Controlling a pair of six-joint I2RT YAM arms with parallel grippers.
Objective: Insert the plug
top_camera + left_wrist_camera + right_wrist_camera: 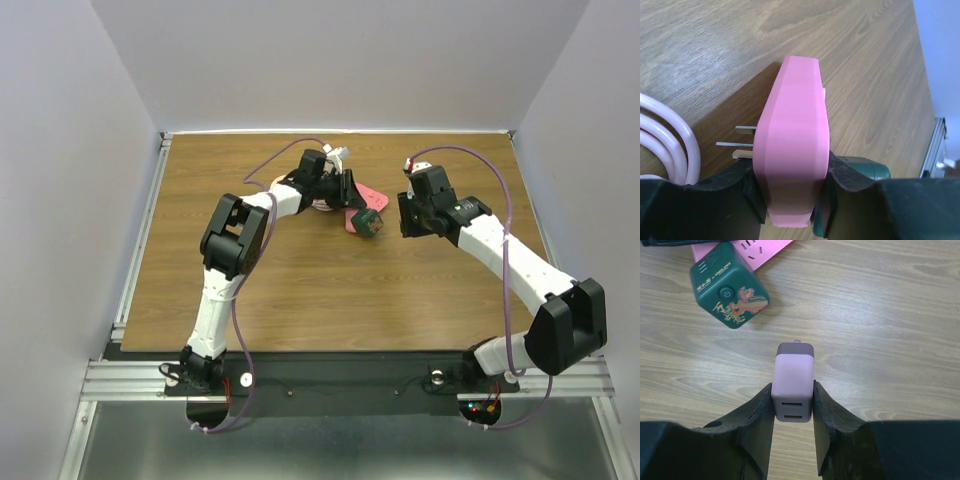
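A: Biggest first: a wooden table (pixel 330 290), with both arms stretched toward the far middle. Then the left gripper (pixel 791 172), doing what?

B: Pressed onto both sides of the pink power strip (pixel 792 125), clamped across its body at the far centre of the table. Coiled just left of it, a pink cable (pixel 670 135).

A: And the green cube (pixel 730 287)?

B: Close against the strip's near end, between the two grippers. Plugged in or only resting there, cannot tell.

A: Next, the right gripper (pixel 792 392)?

B: Pinching the purple charger (pixel 794 382) by its flat sides, a little right of the cube and apart from it. Ports turned back toward the wrist, pin end pointing away, with barely a sliver of pin past the dark cap.

A: Anything smaller?

B: Metal prongs (pixel 742 137) poking out on the strip's left side; no telling what those belong to. Also socket holes (pixel 752 247) on the pink face, just far of the cube.

A: So how to do this step well?

B: Probably best to brace the strip with the left. Then turn the charger until the pins face a free socket. Square up before pushing, then go slow and straight, without twisting. Mind the cube, which looks close enough to crowd the approach. Push along the charger's length, or risk a slip in the grip.
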